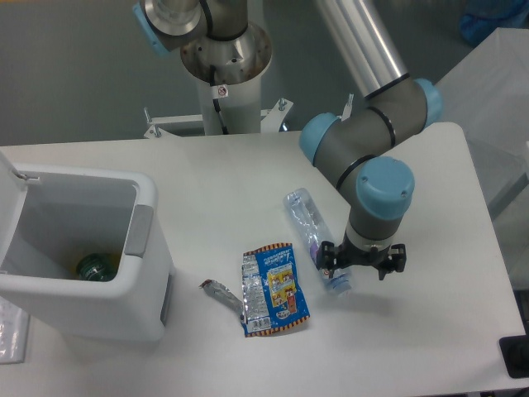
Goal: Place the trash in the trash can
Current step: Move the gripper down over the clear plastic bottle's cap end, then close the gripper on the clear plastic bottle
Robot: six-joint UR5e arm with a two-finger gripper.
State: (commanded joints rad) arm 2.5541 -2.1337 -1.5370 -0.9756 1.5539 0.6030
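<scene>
The crushed clear plastic bottle (309,225) lies on the white table, its cap end toward the front. The blue foil snack wrapper (277,289) lies flat to its left, with its silver torn strip (220,291) pointing toward the bin. The white trash can (145,273) stands at the left with its lid (10,171) swung open. My gripper (357,265) points straight down over the bottle's cap end. Its fingers are open, but I cannot tell whether they are touching the bottle.
A green round object (97,267) lies at the bottom of the bin. The arm's base column (225,66) stands at the back behind the table. A second white surface (496,74) is at the far right. A dark object (517,356) sits at the front right corner.
</scene>
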